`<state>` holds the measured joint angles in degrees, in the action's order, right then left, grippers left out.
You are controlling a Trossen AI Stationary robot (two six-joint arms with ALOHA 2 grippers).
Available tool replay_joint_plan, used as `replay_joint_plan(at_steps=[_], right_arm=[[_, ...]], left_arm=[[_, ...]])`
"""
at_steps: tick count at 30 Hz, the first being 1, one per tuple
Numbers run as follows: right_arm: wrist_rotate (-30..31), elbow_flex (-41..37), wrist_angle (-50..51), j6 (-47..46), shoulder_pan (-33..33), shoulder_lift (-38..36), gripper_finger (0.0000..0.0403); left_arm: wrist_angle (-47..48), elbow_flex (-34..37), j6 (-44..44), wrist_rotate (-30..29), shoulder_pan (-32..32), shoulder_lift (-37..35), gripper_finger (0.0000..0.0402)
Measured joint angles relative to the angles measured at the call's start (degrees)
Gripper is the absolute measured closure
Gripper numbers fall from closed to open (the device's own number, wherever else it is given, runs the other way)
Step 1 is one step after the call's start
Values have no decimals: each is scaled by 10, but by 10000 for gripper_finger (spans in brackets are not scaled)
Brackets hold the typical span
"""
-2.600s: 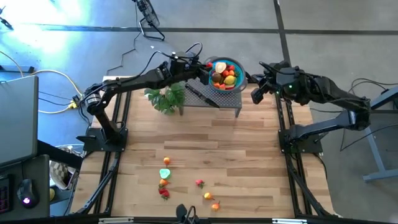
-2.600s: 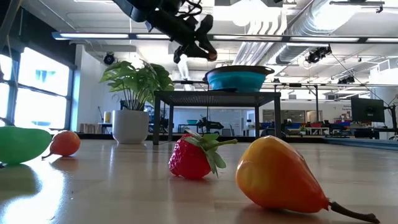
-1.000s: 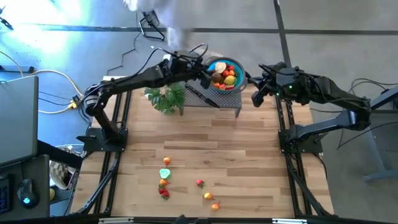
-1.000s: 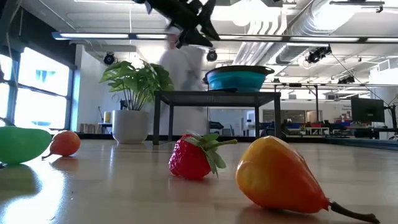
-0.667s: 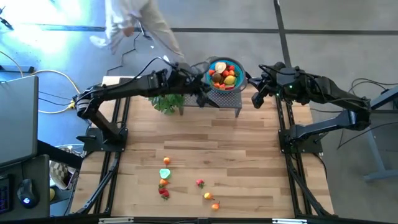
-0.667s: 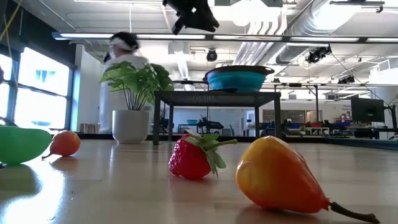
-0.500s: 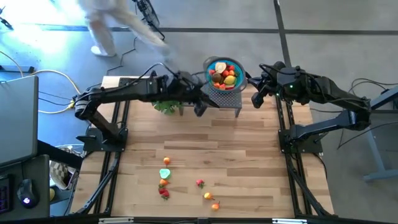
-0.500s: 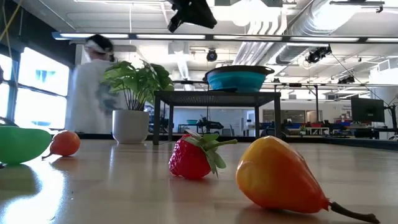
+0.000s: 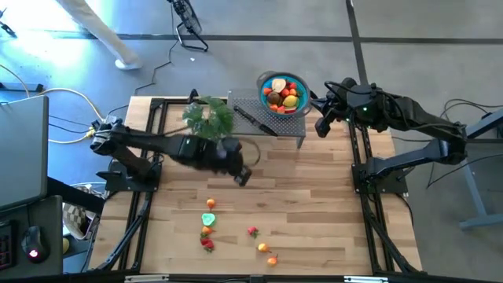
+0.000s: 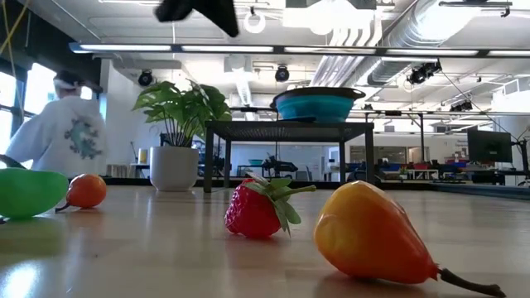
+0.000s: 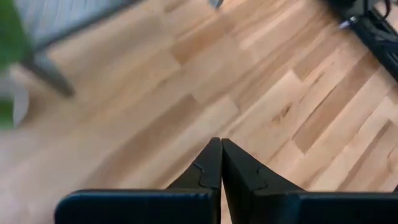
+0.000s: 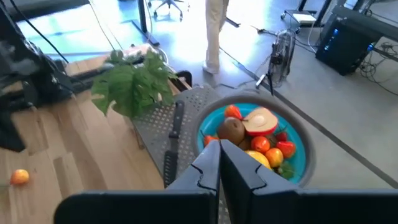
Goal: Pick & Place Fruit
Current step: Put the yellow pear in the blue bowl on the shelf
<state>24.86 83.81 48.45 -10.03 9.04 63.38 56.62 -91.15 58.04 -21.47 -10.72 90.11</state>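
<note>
Fruit (image 9: 280, 93) is lying heaped in the blue bowl (image 9: 262, 82). Left gripper (image 9: 245, 178) is hanging closed and empty above the wooden table (image 9: 314, 196); right gripper (image 9: 321, 124), also closed and empty, is waiting beside the bowl.

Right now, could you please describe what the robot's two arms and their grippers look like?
Both arms are dark, nearly black, built of jointed tubular segments on black frames at the table's sides. The left gripper and the right gripper each have two flat, black, tapering fingers with a notched inner edge, mounted on a black crossbar. Thin black cables run along the arms, and yellow and white cables lie near the left arm's base.
</note>
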Motion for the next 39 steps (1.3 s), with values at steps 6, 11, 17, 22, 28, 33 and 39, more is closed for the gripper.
replay_joint_plan(at_steps=[6,11,17,22,28,33,39], right_arm=[[0,0,-19,-1,0,14,399],[-14,0,-22,-2,0,26,399],[-61,0,-22,-2,0,35,399],[-75,0,-23,9,0,36,399],[-75,0,-15,16,0,36,399],[-75,0,-13,28,0,36,399],[-74,0,-13,28,0,36,399]], left_arm=[[71,0,150,-52,-95,0,399],[143,0,265,-62,-157,0,399],[177,1,358,-59,-199,9,398],[182,1,378,-32,-205,14,398],[214,1,404,5,-200,16,383],[243,1,444,36,-200,18,314],[229,26,475,47,-200,19,203]])
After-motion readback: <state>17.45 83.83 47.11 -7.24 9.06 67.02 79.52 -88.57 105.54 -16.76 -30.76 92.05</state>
